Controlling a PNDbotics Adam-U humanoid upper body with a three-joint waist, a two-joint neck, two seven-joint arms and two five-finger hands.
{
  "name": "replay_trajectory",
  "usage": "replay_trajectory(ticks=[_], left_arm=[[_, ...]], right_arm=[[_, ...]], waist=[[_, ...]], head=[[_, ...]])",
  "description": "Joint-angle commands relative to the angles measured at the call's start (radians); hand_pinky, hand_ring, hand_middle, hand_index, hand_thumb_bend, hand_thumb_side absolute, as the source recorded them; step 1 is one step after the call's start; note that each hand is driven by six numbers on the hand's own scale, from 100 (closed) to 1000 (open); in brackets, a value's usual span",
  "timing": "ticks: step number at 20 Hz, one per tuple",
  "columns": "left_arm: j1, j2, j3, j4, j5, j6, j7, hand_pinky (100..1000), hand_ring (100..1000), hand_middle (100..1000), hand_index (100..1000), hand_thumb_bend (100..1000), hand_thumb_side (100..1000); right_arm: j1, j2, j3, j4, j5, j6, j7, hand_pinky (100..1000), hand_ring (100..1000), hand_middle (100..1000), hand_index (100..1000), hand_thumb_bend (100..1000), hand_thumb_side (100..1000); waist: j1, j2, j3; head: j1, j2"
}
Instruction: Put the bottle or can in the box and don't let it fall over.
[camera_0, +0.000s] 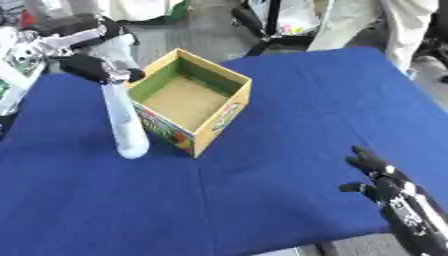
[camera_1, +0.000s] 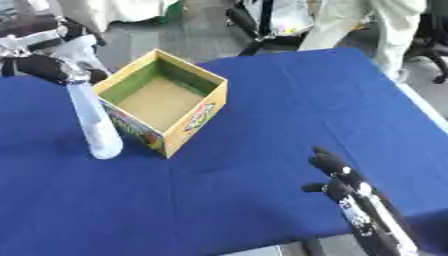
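Most of both views is being filled by the wide blue cloth-covered table (camera_0: 289, 150), and we are working across its upper left part. Next in size, the open cardboard box with yellow printed sides and a green lining (camera_0: 219, 112) is sitting in the upper middle-left of the frame, its brown floor bare, with nothing in it.

Just to the left of the box, our left hand (camera_0: 92, 67) is reaching in from the upper left corner, its dark fingers curling around the upper part of the tall pale translucent plastic bottle (camera_0: 124, 125). We are gripping the bottle near its top while its rounded bottom end is hanging close to the table beside the box's left wall; we cannot tell whether the base is resting on the cloth or just clear of it. The bottle is leaning slightly, its lower end swinging toward the front corner of the box.

Our right hand (camera_1: 337, 182) is idling in the lower right of the frame, fingers relaxed and spread, grasping nothing.

We are judging the task as only begun: the bottle is grasped but outside the box. Lifting it over the rim and setting it upright inside are what remain.
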Motion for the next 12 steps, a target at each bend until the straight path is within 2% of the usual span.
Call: replay_trajectory(ticks=[1, 2, 3, 4, 5, 7, 8, 9, 12], left_arm=[[-0.012, 0.005, 0.007, 0.000, -0.008, -0.006, 0.004, 572, 564, 511, 758, 338, 587], [-0.010, 0.002, 0.007, 0.002, -0.011, -0.007, 0.009, 519, 524, 468, 728, 269, 547], [-0.008, 0.000, 0.007, 0.004, -0.013, -0.007, 0.015, 505, 514, 458, 720, 254, 535], [-0.007, -0.001, 0.007, 0.005, -0.015, -0.008, 0.020, 408, 447, 375, 663, 126, 453], [-0.007, -0.001, 0.007, 0.006, -0.015, -0.009, 0.025, 397, 437, 365, 655, 108, 440], [-0.007, 0.000, 0.009, 0.004, -0.014, -0.010, 0.039, 247, 320, 238, 536, 100, 310], [-0.008, 0.002, 0.011, 0.002, -0.013, -0.009, 0.051, 123, 234, 154, 458, 100, 311], [-0.009, 0.003, 0.014, 0.000, -0.011, -0.006, 0.064, 100, 186, 105, 413, 100, 326], [-0.011, 0.007, 0.019, -0.005, 0.008, 0.003, 0.094, 100, 101, 100, 355, 100, 334]], right_arm=[[-0.009, -0.012, 0.001, -0.016, -0.007, -0.002, 0.003, 730, 1000, 1000, 918, 100, 690], [-0.009, -0.012, 0.002, -0.016, -0.007, -0.002, 0.004, 730, 1000, 1000, 919, 100, 691], [-0.010, -0.011, 0.002, -0.016, -0.008, -0.001, 0.004, 730, 1000, 1000, 919, 100, 691], [-0.010, -0.011, 0.001, -0.016, -0.008, -0.001, 0.004, 730, 1000, 1000, 919, 100, 691], [-0.011, -0.011, 0.001, -0.015, -0.008, -0.001, 0.003, 731, 1000, 1000, 919, 100, 691], [-0.012, -0.010, 0.001, -0.015, -0.008, -0.001, 0.003, 730, 1000, 1000, 919, 100, 691], [-0.012, -0.010, 0.001, -0.015, -0.008, -0.001, 0.002, 731, 1000, 1000, 919, 100, 693], [-0.012, -0.010, 0.001, -0.015, -0.008, -0.001, 0.002, 731, 1000, 1000, 919, 100, 694], [-0.012, -0.010, 0.000, -0.014, -0.008, 0.000, 0.001, 730, 1000, 1000, 919, 100, 693]], waist=[[-0.002, -0.007, -0.003], [-0.002, -0.006, -0.004], [-0.002, -0.006, -0.005], [-0.002, -0.005, -0.005], [-0.002, -0.005, -0.006], [-0.002, -0.004, -0.006], [-0.002, -0.004, -0.006], [-0.002, -0.004, -0.007], [-0.002, -0.004, -0.007]], head=[[0.001, -0.016], [0.001, -0.016], [0.000, -0.016], [-0.001, -0.017], [-0.001, -0.017], [-0.002, -0.017], [-0.003, -0.017], [-0.004, -0.017], [-0.004, -0.016]])
